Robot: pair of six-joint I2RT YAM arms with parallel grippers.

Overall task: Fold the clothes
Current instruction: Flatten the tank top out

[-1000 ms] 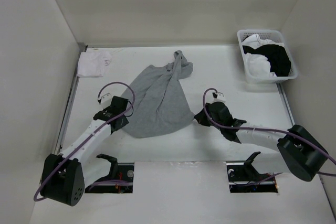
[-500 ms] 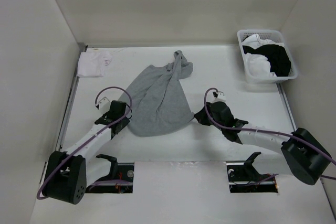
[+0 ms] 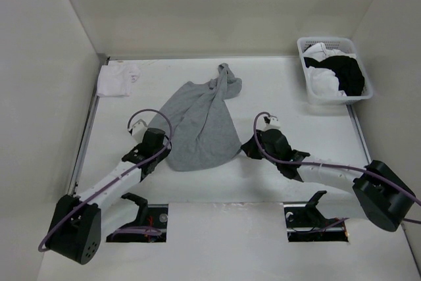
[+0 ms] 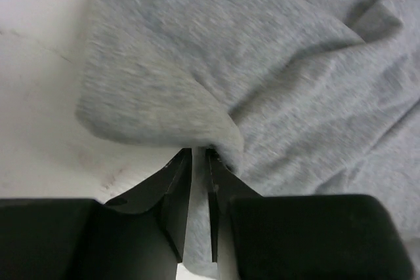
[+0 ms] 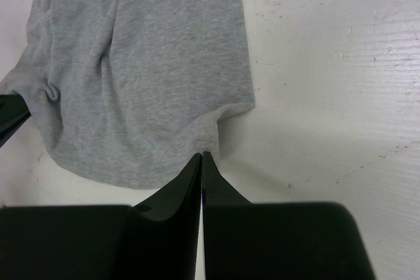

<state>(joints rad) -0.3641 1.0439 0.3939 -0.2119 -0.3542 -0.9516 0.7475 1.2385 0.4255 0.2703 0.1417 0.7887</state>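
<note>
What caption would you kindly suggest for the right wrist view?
Right claw shut on the hem of a gray T-shirt lying on a white table.

My pincer (image 5: pixel 201 157) is pressed closed. Its two black fingers meet with no gap, and their tips nip a small pucker of the heather-gray T-shirt (image 5: pixel 144 50) right at its hem. Left of that pinch the hem curves away; right of it the hem rises in a short step to the T-shirt's straight side edge. The fabric lies on the white table (image 5: pixel 328 83) with soft lengthwise creases. Right of the T-shirt the table shows small dark specks and faint ridges. At the T-shirt's left edge a black wedge (image 5: pixel 10 115) pokes in beside a little bunched fold; I cannot tell whether it touches the cloth.
</note>
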